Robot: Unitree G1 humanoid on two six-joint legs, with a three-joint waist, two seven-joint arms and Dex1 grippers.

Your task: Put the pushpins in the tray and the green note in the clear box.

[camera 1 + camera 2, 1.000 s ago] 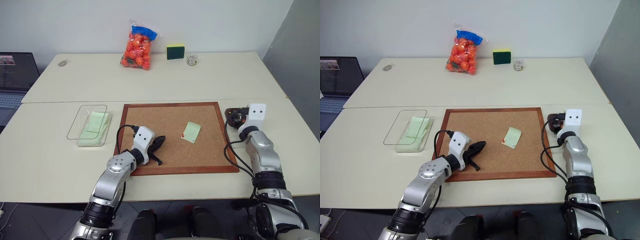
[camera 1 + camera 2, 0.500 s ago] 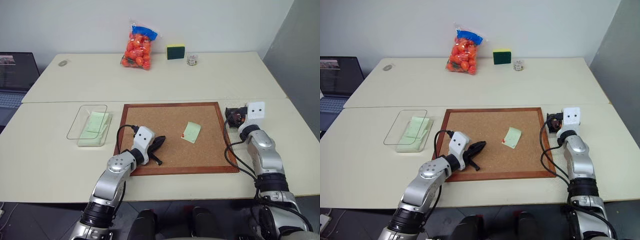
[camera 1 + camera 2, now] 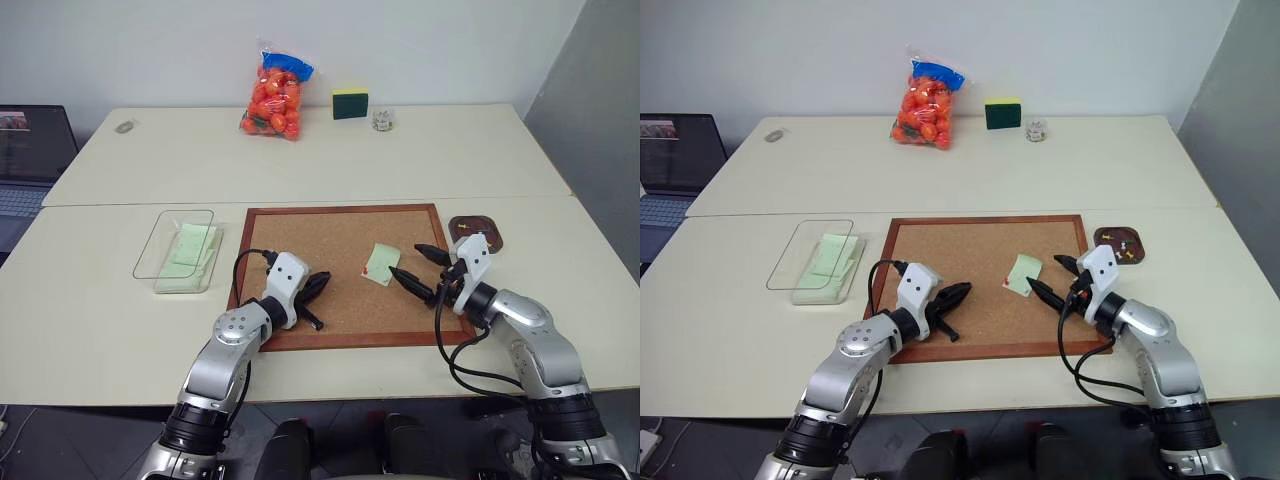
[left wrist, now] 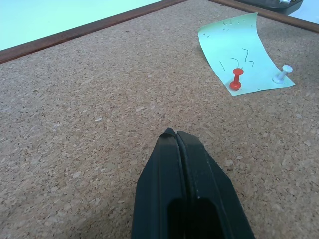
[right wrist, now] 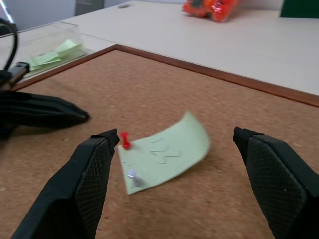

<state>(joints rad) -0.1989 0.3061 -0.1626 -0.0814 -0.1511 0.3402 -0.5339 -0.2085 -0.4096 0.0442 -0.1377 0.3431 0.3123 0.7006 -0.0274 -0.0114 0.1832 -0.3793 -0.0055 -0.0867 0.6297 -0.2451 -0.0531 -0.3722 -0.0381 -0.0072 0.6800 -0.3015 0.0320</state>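
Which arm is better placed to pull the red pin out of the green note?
Right. The right gripper is open and faces the green note from close by, the red pushpin just ahead. The left gripper is shut and rests farther off on the cork board.

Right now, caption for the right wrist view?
Open right gripper facing the green note, pinned to the cork board by a red pin.

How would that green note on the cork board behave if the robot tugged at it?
The green note is probably floppy and very light: its free edge already curls up off the cork board. It likely would not slide away yet, since a red pushpin and a white pushpin pin it.
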